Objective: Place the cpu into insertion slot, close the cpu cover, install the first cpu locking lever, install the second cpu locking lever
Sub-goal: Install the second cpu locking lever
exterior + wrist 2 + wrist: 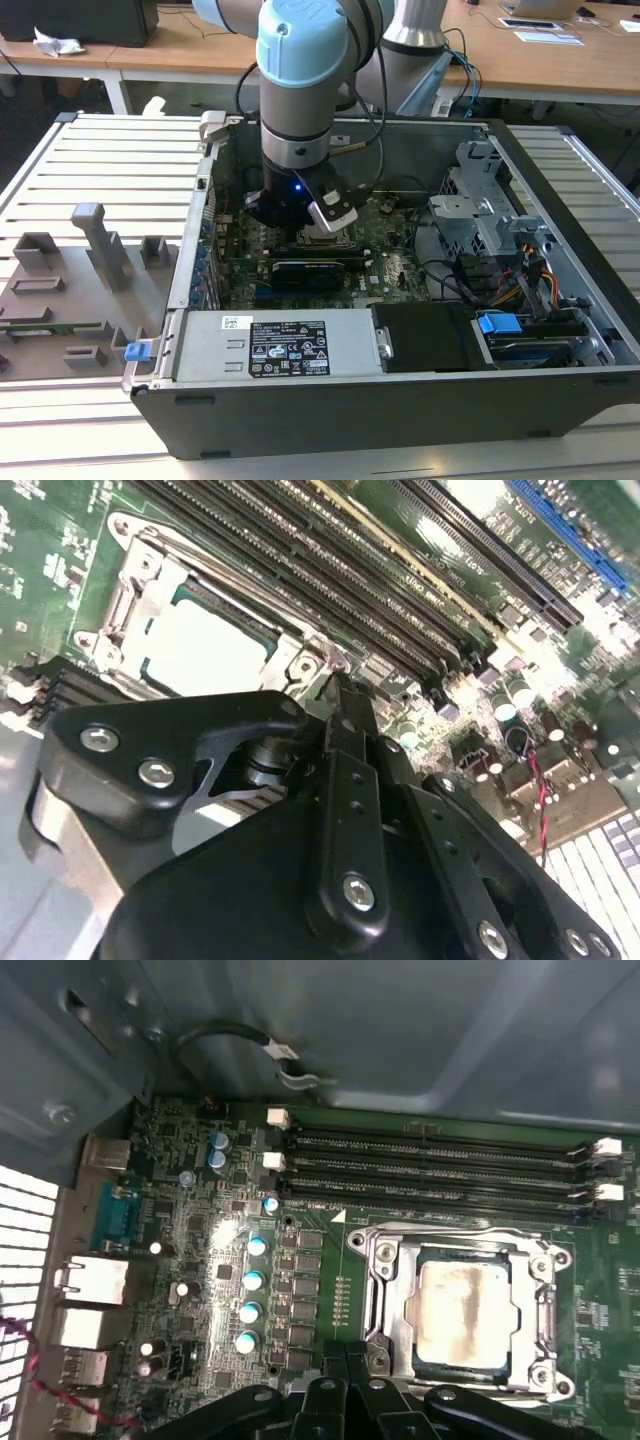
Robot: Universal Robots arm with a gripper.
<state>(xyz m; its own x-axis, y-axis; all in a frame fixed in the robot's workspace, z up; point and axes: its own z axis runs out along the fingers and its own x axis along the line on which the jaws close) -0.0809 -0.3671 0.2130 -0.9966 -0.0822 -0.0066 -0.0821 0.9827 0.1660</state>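
Arm reaching down into the open computer case [420, 400], which is lying on the slatted counter [110, 150]. The tool [345, 1365] is hanging low over the green circuit board [190, 1260], just beside the insertion slot [385, 1260]; its black fingers [345, 730] are pressing together, gripping nothing.

The cpu [465, 1305] is sitting flat in the slot, silver top showing in both wrist views [205, 645]. The cpu cover [545, 1305] is lying down around it, framing the chip's edges. Whether the locking levers are latched, cannot tell.

Long black memory slots [430, 1165] are running right beside the socket, between it and the case wall. A row of blue-topped capacitors [250, 1295] is standing near the socket's other side. A black expansion card [310, 270] is lying across the board close to the arm's wrist. Grey plastic fixtures [95, 245] are standing on the counter toward its edge at the exterior view's left.
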